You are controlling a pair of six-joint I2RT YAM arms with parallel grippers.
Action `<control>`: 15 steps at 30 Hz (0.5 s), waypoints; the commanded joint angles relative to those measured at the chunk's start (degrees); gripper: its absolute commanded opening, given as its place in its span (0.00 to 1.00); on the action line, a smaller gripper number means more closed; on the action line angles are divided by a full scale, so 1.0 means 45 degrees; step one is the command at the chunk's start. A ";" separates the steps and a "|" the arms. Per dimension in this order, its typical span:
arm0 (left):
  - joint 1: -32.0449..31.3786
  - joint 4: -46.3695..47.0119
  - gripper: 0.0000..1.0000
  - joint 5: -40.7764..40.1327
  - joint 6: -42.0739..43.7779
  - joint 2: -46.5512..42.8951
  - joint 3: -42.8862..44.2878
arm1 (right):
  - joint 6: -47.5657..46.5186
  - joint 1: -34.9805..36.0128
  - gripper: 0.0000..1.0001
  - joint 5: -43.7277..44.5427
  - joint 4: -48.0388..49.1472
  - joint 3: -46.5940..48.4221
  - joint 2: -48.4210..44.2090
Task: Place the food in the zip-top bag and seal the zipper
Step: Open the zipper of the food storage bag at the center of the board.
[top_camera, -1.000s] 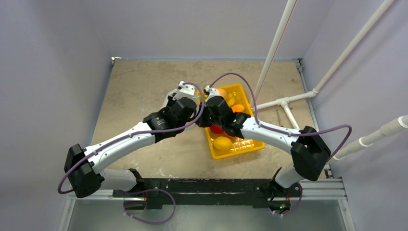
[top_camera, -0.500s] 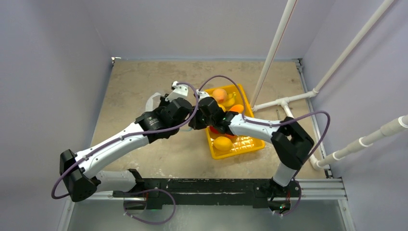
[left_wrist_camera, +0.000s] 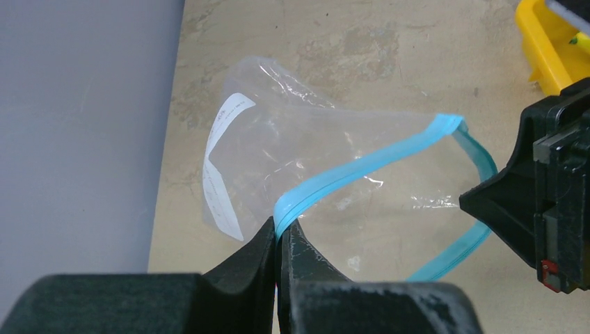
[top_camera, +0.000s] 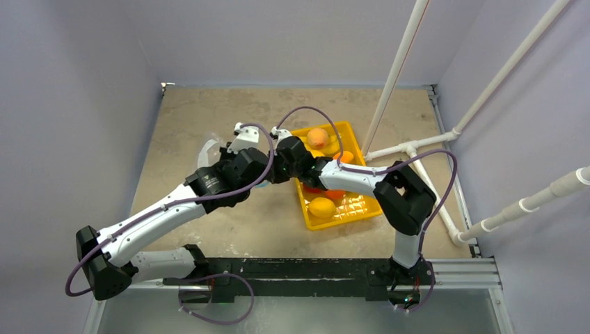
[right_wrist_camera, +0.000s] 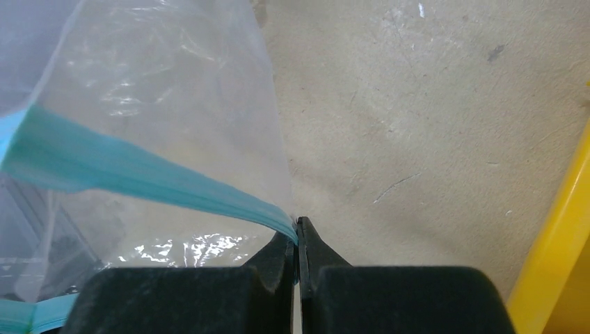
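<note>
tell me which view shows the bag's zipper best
Left wrist: the zipper runs from the left tool's pinch to the far corner and loops back, mouth open. Right wrist shows a long stretch entering the shut right tool. Top external shows just a sliver of the zip-top bag; the strip is mostly hidden.

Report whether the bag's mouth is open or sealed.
Open: the zipper has its two teal lips bowed apart into a loop, and the left gripper and right gripper each pinch a lip.
</note>
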 commanded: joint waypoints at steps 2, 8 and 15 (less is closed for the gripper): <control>0.0013 0.0742 0.00 0.0074 -0.0417 -0.0190 -0.0778 | -0.0321 -0.0076 0.01 0.0389 -0.0109 0.0600 -0.0580; 0.0013 0.2025 0.00 0.0717 -0.0328 -0.0482 -0.1775 | -0.0340 -0.0066 0.04 0.0414 0.0128 0.0685 -0.0581; 0.0022 0.2323 0.00 0.0872 -0.0410 -0.0300 -0.2092 | -0.0362 -0.0065 0.24 0.0744 -0.0424 0.0995 -0.1104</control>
